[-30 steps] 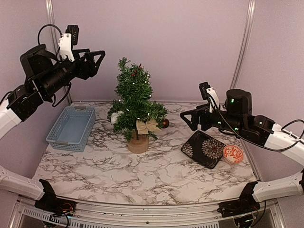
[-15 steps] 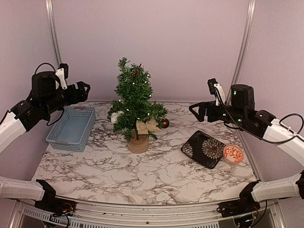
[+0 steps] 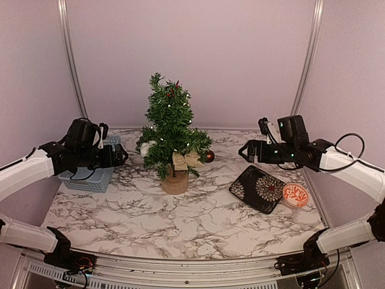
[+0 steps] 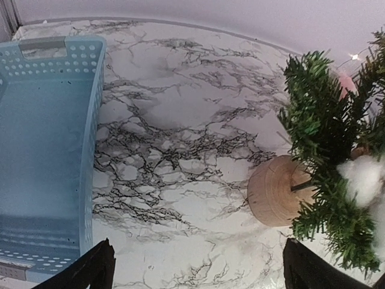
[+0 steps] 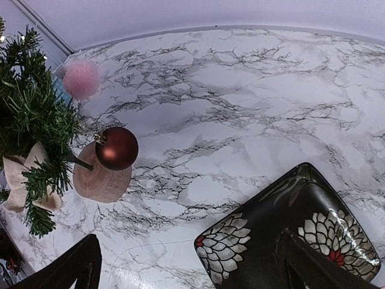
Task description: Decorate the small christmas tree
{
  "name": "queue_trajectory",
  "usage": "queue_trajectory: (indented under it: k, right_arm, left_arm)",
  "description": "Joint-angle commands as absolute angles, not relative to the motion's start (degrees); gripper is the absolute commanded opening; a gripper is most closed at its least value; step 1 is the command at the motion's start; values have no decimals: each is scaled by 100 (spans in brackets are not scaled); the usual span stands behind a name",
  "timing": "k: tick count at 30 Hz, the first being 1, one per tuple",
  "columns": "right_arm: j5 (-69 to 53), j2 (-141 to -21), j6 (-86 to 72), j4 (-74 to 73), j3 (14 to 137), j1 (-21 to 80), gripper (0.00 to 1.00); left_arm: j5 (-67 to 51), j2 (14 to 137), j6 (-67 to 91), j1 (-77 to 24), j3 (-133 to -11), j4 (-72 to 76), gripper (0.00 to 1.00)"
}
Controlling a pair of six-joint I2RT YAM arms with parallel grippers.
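Presently the small dark-green bristly christmas tree (image 3: 171, 129) on its round wooden stump stands toward 12 o'clock on the white marble-patterned table (image 3: 198, 229), wearing a shiny red ball (image 5: 116, 148). Both the left gripper (image 3: 120, 155) at 9 o'clock and the right gripper (image 3: 244, 151) at 3 o'clock have jaws apart and hold nothing. I would keep them off the branches, so nothing falls.

near tabletop (image 3: 180, 229): open | centre: small christmas tree (image 3: 171, 129) | left: basket (image 3: 99, 180) | right: black plate (image 3: 258, 188), orange dish (image 3: 295, 195)
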State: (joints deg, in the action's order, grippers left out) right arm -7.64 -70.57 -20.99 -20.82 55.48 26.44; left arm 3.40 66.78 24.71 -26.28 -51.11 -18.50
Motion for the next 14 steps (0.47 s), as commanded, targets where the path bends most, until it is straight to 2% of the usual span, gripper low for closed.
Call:
queue_trajectory:
  k: [1, 14]
  right_arm:
    - [-824, -6680, -2483, -1833, 5110, 2619, 99]
    - [-613, -6258, -2623, -1473, 4652, 2626, 99]
  left_arm:
    - [27, 6951, 2665, -2595, -4812, -1880, 99]
    - [-174, 6552, 3335, -2594, -3879, -935, 99]
